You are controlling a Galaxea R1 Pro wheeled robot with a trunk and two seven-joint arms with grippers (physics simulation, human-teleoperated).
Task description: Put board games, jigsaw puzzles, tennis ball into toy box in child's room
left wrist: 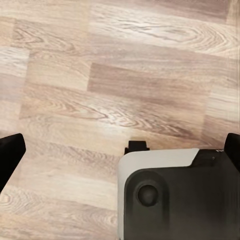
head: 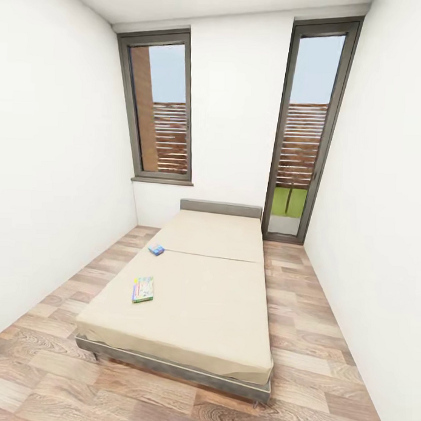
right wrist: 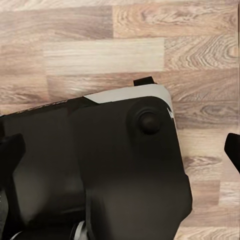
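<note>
1. Beige bed [head: 195,295] carries two board games: small blue box [head: 156,249] near the mattress seam, pale green box [head: 143,289] nearer the foot, well apart.
2. Both look light, stiff, flat; judged best gripped across an edge.
3. Left pincer [left wrist: 120,150] and right pincer [right wrist: 120,150] hang over wooden floor [left wrist: 125,75], fingers spread wide, holding nothing.

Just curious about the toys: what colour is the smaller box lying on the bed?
Blue. The small box lies near the middle seam of the bed, best seen in the head view.
</note>
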